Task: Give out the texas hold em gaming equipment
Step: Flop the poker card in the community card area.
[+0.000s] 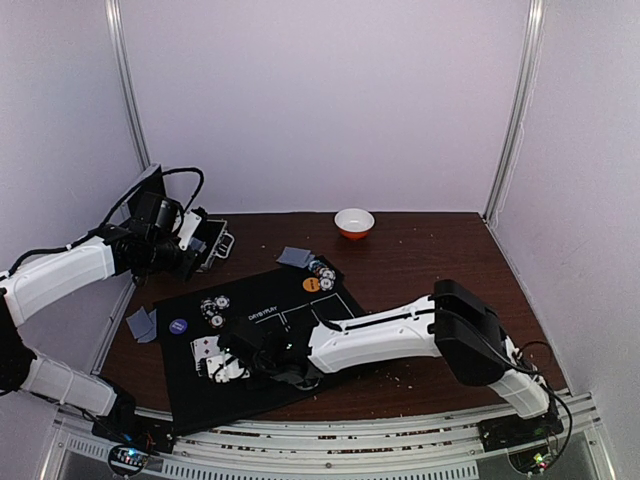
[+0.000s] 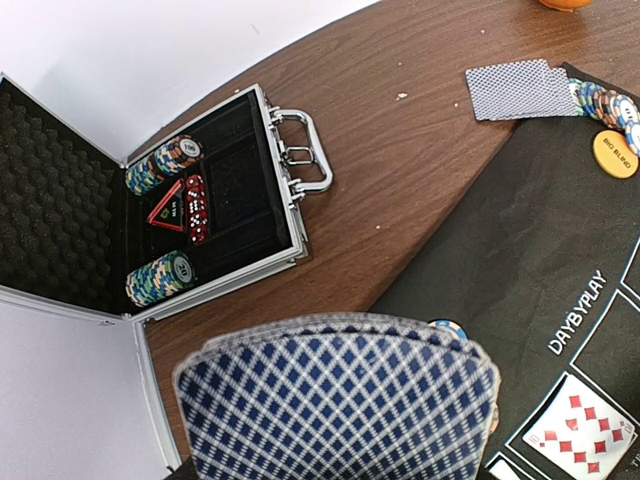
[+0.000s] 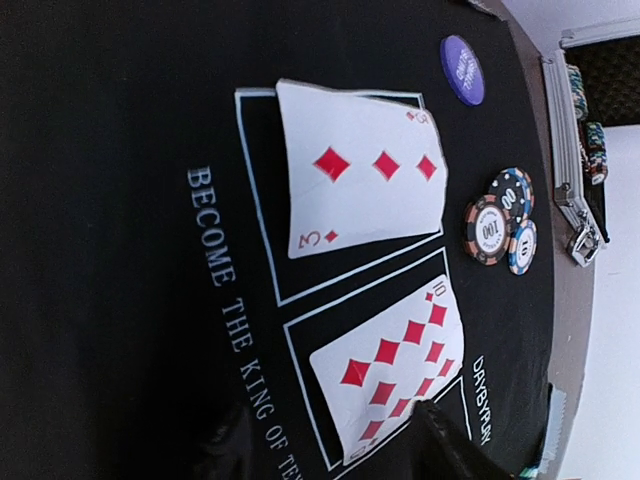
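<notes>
At the far left, the left hand point(image 1: 192, 252) hovers over the table point(image 1: 430, 260) beside an open metal case point(image 2: 245, 195). The case holds two rolls of chips point(image 2: 160, 165) and some red dice point(image 2: 195, 208). In the wrist view this hand has hold of a stack of cards point(image 2: 335, 405) with blue-checked backs; the stack hides the fingers, which sit part-open around it. Near the case, a small pile of face-down cards point(image 1: 143, 324) lies on the table just beside the left edge of the black mat point(image 1: 200, 400). On the mat near that edge sits a purple disc point(image 1: 178, 325), with three chips point(image 3: 500, 222) touching one another a little to its right. Next come two face-up cards in neighbouring white-outlined boxes: a three of diamonds point(image 3: 365, 180) and a ten of diamonds point(image 3: 395, 365). The right hand point(image 1: 238, 358) hangs low over these two. Only one dark finger point(image 3: 445, 450) shows, by a corner of the ten, and the hand is part-open and still opening, but I cannot tell whether it holds anything. Further right, at the mat's far edge, a second pile of cards point(image 1: 295, 257) lies face down, with a row of chips point(image 1: 320, 270) beside it and an orange disc point(image 1: 312, 284) near that. A white bowl point(image 1: 354, 222) stands well apart at the back of the table.
</notes>
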